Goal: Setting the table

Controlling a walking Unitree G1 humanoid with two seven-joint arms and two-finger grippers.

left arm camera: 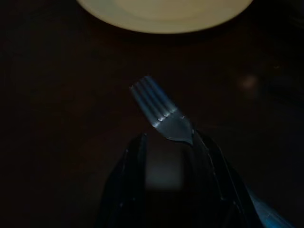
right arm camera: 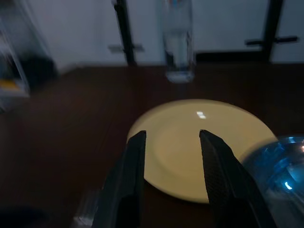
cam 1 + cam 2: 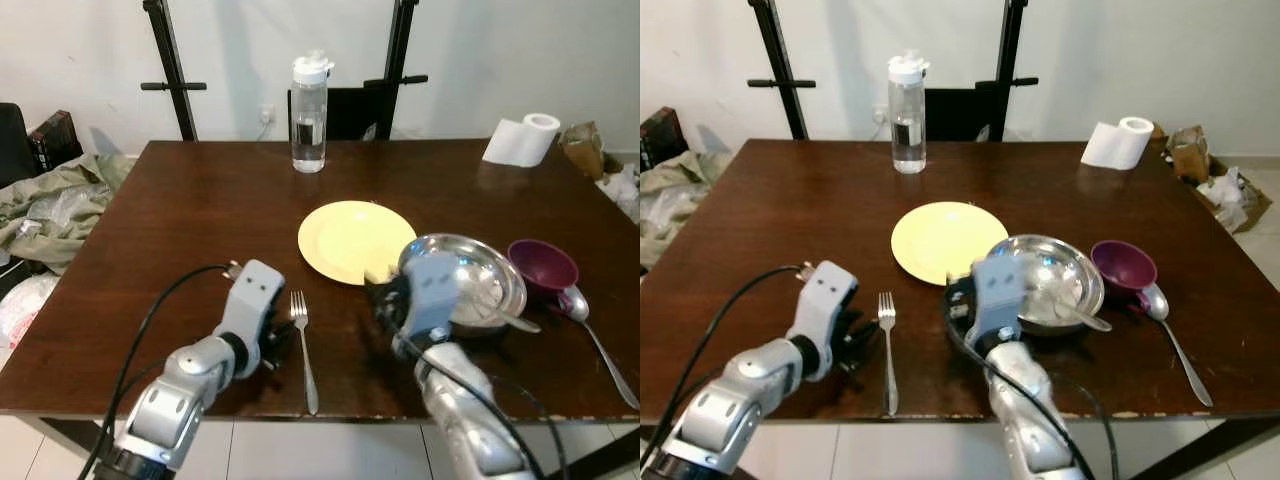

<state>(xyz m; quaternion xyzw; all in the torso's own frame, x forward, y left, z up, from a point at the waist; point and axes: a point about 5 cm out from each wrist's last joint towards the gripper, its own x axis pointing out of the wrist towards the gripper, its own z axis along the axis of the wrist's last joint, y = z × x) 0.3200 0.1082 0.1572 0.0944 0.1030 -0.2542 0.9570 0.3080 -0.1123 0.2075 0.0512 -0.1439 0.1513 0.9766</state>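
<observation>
A yellow plate [image 3: 355, 240] lies mid-table. To its left, near the front edge, a silver fork [image 3: 303, 350] rests flat on the dark wooden table [image 3: 180, 230]. My left gripper [image 1: 168, 137] is low over the table just left of the fork's neck. It is open, and the fork's neck [image 1: 173, 126] runs along one finger [image 1: 204, 161]. My right gripper [image 2: 171, 133] is open and holds nothing; it hovers at the plate's [image 2: 199, 142] near right edge, beside a steel bowl [image 3: 470, 275].
A spoon [image 3: 510, 318] lies in the steel bowl. A purple cup [image 3: 543, 265] and a second spoon [image 3: 600, 340] sit to the right. A water bottle [image 3: 309, 112] stands at the back, a paper roll [image 3: 522, 140] at the back right. Clothes [image 3: 50, 210] lie off the left edge.
</observation>
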